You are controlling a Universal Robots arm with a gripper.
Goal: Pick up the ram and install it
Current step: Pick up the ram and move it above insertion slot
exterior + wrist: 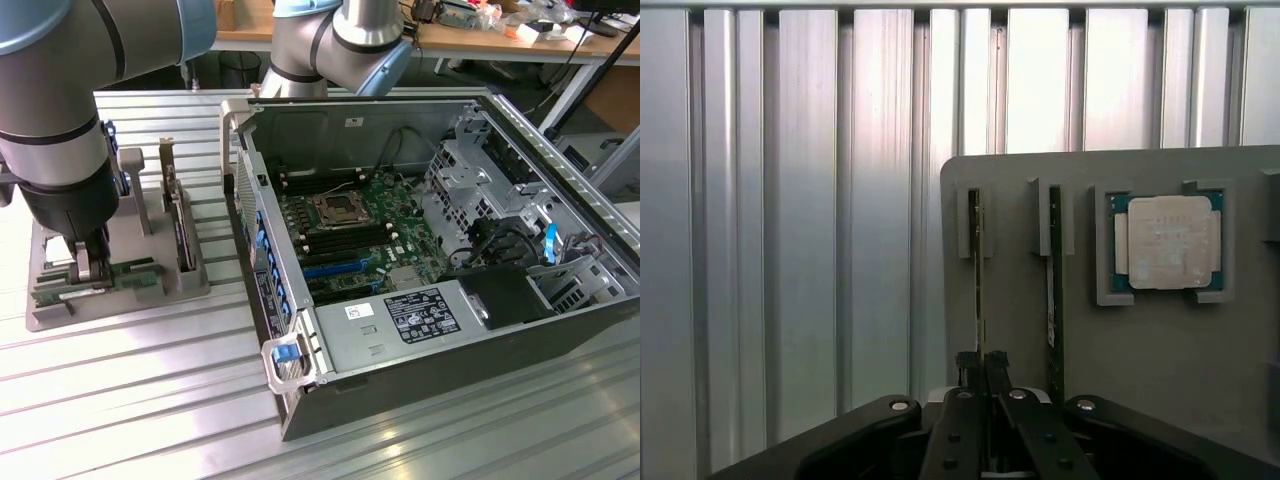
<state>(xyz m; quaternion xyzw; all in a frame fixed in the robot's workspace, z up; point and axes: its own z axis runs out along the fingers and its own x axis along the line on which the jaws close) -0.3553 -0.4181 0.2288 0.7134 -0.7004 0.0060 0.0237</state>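
Lab — ribbed metal bench (150, 400), open PC case (450, 378), cluttered desks (455, 40) behind.

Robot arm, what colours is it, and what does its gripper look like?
The arm has round silver-grey tubes, pale blue joint caps and a black wrist section. Its gripper is black, with slim fingers and small shiny screws.

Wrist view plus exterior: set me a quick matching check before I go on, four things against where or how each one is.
Things:
1. ram
2. CPU
3. pincer
4. case

Place or state:
A. open-topped, at the exterior view's right
B. flat in a square holder on the tray
C. on edge in a tray slot, its middle in the pincer
D. shut on a thin stick

Pairs: 1-C, 2-B, 3-D, 4-A.
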